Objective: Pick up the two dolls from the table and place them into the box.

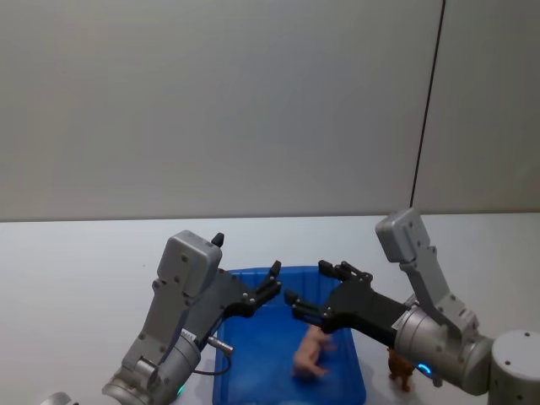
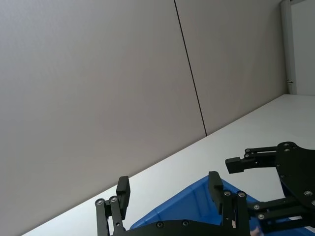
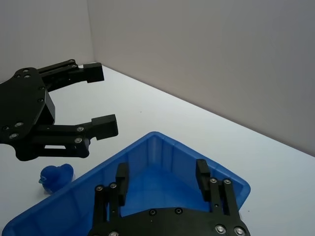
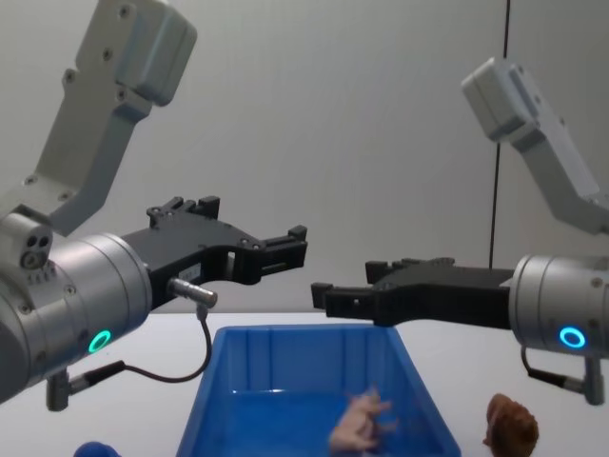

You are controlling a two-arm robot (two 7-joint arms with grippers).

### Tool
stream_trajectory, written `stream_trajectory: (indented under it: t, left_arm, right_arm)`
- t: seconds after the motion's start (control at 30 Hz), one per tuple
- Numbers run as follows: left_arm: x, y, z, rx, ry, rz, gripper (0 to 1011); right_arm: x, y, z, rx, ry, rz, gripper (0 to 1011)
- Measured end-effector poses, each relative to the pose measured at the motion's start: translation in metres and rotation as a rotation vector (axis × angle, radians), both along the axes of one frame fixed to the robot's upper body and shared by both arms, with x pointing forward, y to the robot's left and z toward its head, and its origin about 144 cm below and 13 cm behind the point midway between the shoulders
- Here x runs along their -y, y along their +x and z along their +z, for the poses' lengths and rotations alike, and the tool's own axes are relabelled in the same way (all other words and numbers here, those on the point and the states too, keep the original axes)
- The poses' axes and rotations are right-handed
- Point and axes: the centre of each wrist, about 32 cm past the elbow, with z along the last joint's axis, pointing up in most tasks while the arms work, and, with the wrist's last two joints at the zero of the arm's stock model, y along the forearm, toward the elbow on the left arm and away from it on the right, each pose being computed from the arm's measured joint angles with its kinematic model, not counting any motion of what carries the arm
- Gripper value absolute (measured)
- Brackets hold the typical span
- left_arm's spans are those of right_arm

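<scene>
Though pig [image 1: 310,354] is boxed, brown doll [image 1: 399,369] isn't.

The rectangular blue plastic box [image 1: 245,337] is sitting on the flat white table [image 1: 76,278]. The pale pink pig [image 1: 312,353] is lying inside it, nearer its right wall. The shaggy reddish-brown animal figurine [image 1: 399,369] is standing on the table just right of the box, the small rounded blue object [image 3: 55,177] left of it. The left gripper [image 1: 272,283] and right gripper [image 1: 308,283] are hanging above the box

two dolls [image 1: 310,354] [image 1: 399,371], one box [image 1: 253,363]
</scene>
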Motion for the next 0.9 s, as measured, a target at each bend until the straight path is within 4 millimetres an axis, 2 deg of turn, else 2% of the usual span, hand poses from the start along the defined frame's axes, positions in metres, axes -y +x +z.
stream_trajectory:
  t: [0.23,0.9]
  left_arm:
    - [0.0,0.0,0.0,0.0,0.0,0.0,1001]
    - [0.0,0.0,0.0,0.0,0.0,0.0,1001]
  right_arm:
    - [0.006,-0.004,-0.004,0.0,-0.002,-0.018,992]
    - [0.046,-0.048,-0.02,-0.007,0.011,-0.187,1001]
